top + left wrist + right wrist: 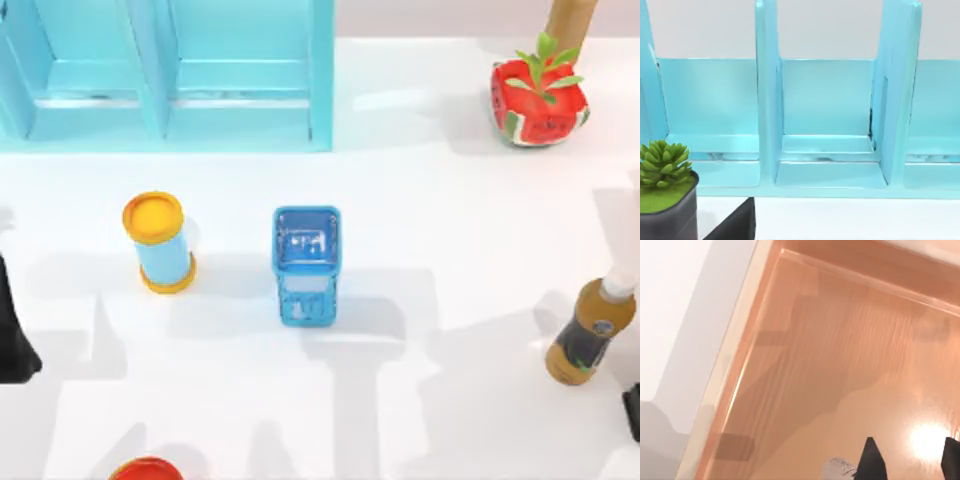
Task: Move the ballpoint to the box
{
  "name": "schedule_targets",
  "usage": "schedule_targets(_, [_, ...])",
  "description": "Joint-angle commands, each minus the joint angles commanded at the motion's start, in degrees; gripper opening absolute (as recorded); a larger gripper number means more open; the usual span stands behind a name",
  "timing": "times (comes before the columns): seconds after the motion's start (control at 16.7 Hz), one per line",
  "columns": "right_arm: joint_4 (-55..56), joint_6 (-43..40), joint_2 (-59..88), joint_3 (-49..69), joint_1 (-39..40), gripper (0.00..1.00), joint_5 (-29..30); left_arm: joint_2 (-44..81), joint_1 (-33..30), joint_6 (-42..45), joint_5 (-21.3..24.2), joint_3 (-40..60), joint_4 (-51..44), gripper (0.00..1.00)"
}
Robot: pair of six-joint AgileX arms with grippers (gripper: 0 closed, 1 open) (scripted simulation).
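The right gripper (910, 460) is sitting closest to the lens in the right wrist view. Its two dark fingertips (871, 460) are standing wide apart, with bare wood showing between them and nothing pinched. Just beside one fingertip, a small silver-grey end is peeking out. I am taking it for the thin end of the ballpoint (839, 471), though too little of it is showing to be sure. Beyond the fingertips, the box (805, 370) is spreading out as a glossy orange-brown floor with a pale rim, so the gripper is hanging over its inside.

Judging from that, the carrying is looking finished: the pen seems to be lying in the box, released, and what is remaining is for the arm to pull clear.

In the top view, the blue square holder (306, 262) is standing at the centre of the frame, with the yellow-lidded canister (160, 242) to its left. A bottle (590, 330) is leaning at the right edge, and the left arm (12, 340) is waiting parked at the left edge.

Farther back, the watermelon planter (538, 98) is sitting in the upper right and the teal rack (170, 80) is stretching across the upper left. The left wrist view is looking at that rack, with a succulent pot (665, 200) in front of it.
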Motion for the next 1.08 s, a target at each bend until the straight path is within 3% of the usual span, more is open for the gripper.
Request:
schedule_targets(0.3, [0.67,0.25,0.30,-0.72,0.13,0.00,0.18,0.00,0.00,0.00,0.00,0.00,0.00,1.00])
schedule_targets(1.08, [0.67,0.25,0.30,-0.72,0.13,0.98,0.18,0.00,0.00,0.00,0.00,0.00,0.00,1.00])
